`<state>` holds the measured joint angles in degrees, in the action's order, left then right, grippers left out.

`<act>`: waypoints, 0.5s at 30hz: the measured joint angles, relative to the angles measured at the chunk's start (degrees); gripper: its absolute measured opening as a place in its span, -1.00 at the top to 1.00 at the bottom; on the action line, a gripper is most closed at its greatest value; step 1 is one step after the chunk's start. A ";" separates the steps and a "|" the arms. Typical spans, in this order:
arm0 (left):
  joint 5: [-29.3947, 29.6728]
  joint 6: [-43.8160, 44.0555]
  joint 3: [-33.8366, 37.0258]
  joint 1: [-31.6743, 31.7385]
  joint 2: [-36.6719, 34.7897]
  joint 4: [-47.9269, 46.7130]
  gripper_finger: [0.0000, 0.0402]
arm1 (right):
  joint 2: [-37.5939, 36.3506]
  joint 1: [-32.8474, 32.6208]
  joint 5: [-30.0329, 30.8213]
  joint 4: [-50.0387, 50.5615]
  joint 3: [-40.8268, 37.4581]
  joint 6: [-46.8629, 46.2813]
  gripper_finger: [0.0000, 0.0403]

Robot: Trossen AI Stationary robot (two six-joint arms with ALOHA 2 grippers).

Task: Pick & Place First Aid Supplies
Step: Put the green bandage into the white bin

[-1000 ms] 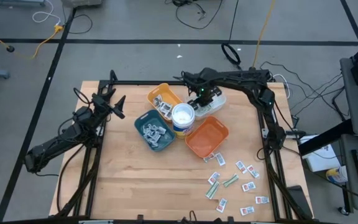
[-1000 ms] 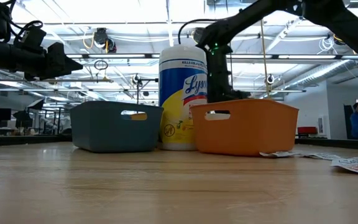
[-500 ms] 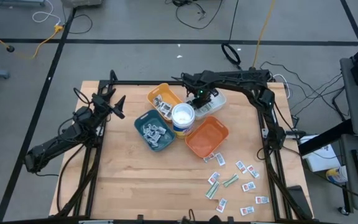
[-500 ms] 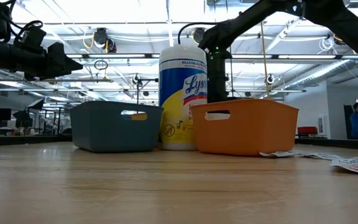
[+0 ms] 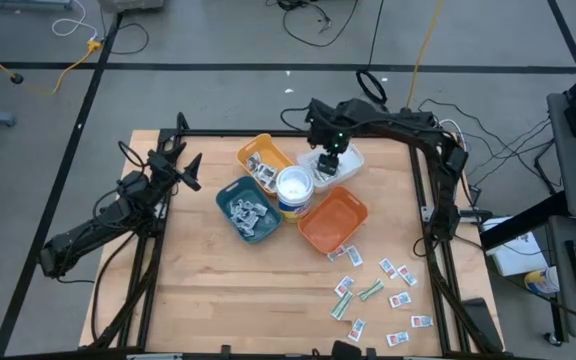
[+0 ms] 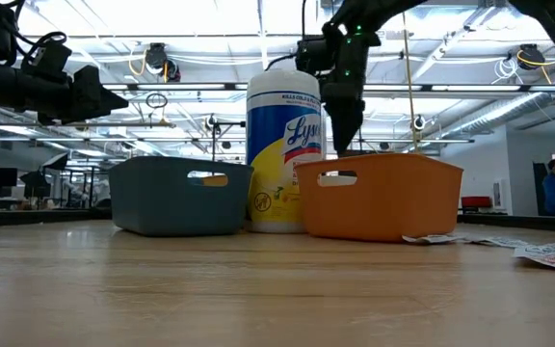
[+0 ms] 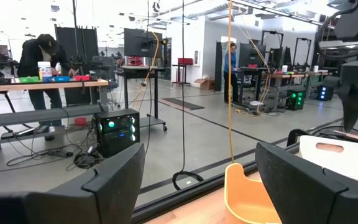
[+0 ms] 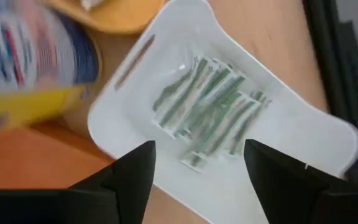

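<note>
My right gripper point(image 8: 199, 150) hangs open over the white tray point(image 5: 340, 166), fingers pointing down, nothing between them. Several green-white strips point(image 8: 205, 118) lie flat on that tray's floor. In the low view the right gripper point(image 6: 343, 116) stands above and behind the orange tray point(image 6: 379, 196). More first aid supplies point(image 5: 373, 291) lie loose on the wood near the table's front right. Other packets fill the yellow tray point(image 5: 265, 158) and the blue tray point(image 5: 247, 211). My left gripper point(image 5: 185, 166) waits open in the air at the table's left.
A white tub of wipes point(image 5: 294, 189) stands between the trays, close to the white tray's left side. The orange tray point(image 5: 333, 221) sits just in front of it. A black frame point(image 5: 423, 200) runs along the table's edges. People work at benches in the room beyond.
My right gripper has risen out of the white tray, going up behind the orange tray, and has rolled about its own axis while rising. The green-white strips stay on the tray floor.
</note>
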<state>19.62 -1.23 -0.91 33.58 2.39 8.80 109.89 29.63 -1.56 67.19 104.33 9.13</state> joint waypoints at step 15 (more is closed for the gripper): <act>0.00 0.00 0.00 0.00 0.00 0.00 -0.53 | -15.20 -11.98 0.01 -0.13 -16.62 3.60 -0.18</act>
<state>19.62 -1.23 -0.91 33.58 2.39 8.80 94.69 17.64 -1.55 67.06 87.72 12.73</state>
